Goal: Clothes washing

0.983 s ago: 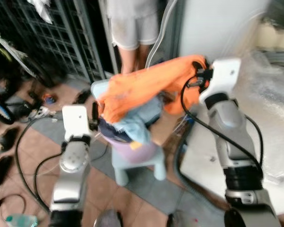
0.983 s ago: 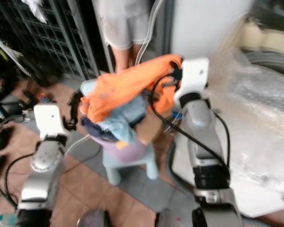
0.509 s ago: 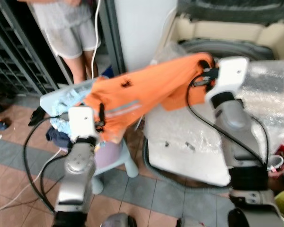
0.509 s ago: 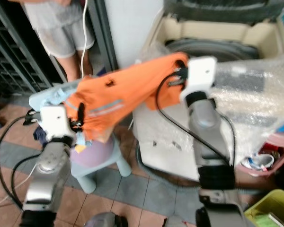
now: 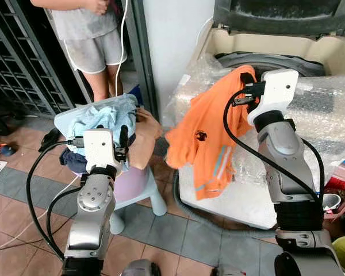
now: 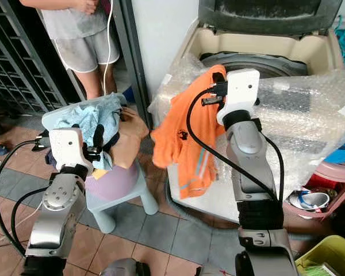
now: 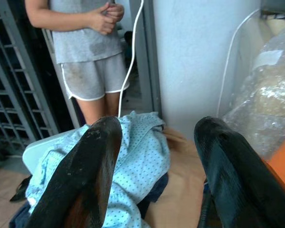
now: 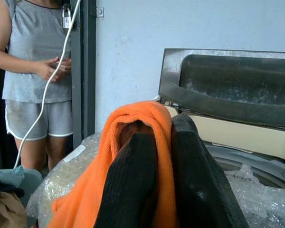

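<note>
Orange shirt (image 5: 210,138) hangs at the washing machine's (image 5: 264,40) front rim.
The right pincer (image 8: 156,156) is clamped on its collar beside the open drum; left of the machine, the left pincer (image 7: 154,156), fingers apart, hovers over a heap of clothes (image 5: 103,118) on a stool (image 5: 135,192).

The orange shirt (image 5: 210,138) is soft matt cloth. At three o'clock of it, glossy crinkled bubble wrap (image 5: 328,109) covers the smooth plastic washing machine (image 5: 276,43). The floor tiles (image 5: 23,195) look matt.

Home laundry corner: washing machine (image 5: 264,57)
</note>
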